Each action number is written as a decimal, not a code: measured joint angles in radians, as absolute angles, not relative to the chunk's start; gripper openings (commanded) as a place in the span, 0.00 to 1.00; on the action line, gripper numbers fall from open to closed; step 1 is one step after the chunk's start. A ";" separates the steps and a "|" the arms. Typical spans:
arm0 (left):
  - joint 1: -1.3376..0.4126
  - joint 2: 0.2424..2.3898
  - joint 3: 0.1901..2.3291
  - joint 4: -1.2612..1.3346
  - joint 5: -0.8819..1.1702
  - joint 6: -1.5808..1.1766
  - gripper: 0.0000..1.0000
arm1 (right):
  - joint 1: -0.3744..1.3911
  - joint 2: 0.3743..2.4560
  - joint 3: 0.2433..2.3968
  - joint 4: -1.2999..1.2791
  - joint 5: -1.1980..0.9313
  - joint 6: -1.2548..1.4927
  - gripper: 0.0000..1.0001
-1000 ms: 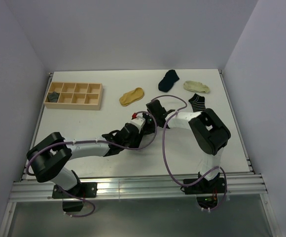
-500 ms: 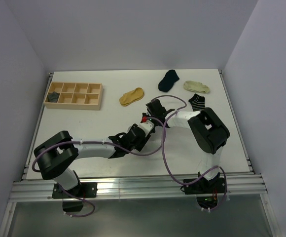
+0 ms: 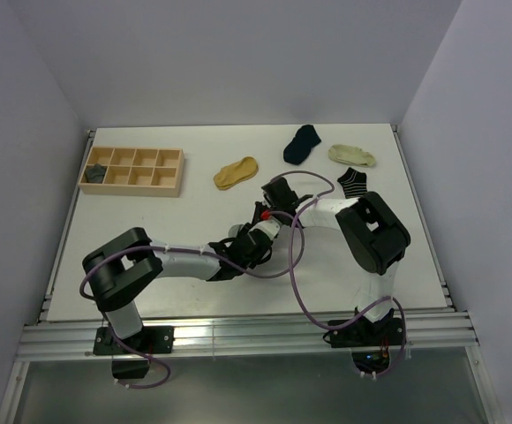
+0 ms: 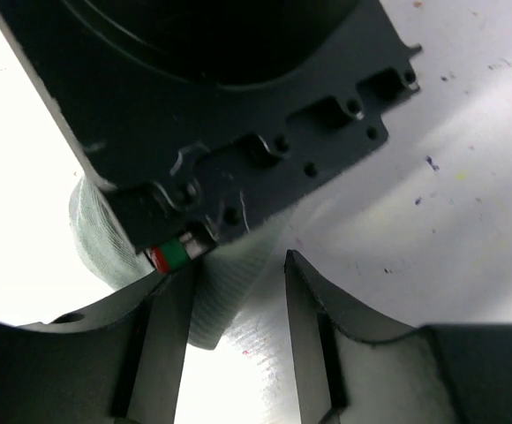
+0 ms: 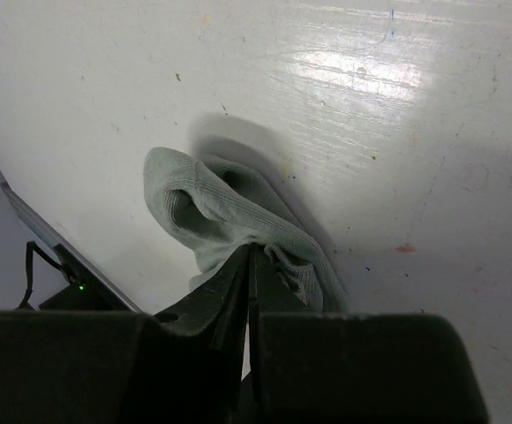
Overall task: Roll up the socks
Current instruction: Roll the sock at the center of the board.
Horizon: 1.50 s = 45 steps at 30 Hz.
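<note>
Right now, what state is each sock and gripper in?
right gripper: shut on the light grey sock, which is bunched.
left gripper: open, sock edge between its jaws.
dark grey sock: bundled, in a tray compartment.
yellow sock: flat, unrolled.
navy sock: flat, unrolled.
cream sock: flat, unrolled.
striped sock: flat, unrolled.

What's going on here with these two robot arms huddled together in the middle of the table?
Both arms are working on one light grey sock on the table. The right gripper is shut on a bunched part of it. The left gripper is right up against it, fingers apart on either side of the fabric. Farther back lie a mustard-yellow sock, a navy sock, a cream sock and a striped sock. A dark grey sock sits in the wooden tray.
</note>
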<state>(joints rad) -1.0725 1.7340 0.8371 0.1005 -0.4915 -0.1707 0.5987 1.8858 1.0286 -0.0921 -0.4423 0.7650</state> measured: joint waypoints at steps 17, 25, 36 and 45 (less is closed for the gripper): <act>-1.053 1.751 0.867 0.058 -0.492 -0.297 0.00 | 0.552 1.800 0.948 -0.038 -0.459 0.791 0.13; -0.927 1.732 0.892 0.038 -0.218 -0.398 0.00 | 0.472 1.551 0.870 -0.045 -0.351 0.790 0.20; -0.695 1.767 0.897 0.067 0.263 -0.610 0.00 | 0.495 1.524 0.784 -0.012 -0.318 0.788 0.19; -0.583 1.833 0.898 0.118 0.504 -0.730 0.00 | 0.556 1.597 0.783 0.062 -0.349 0.807 0.18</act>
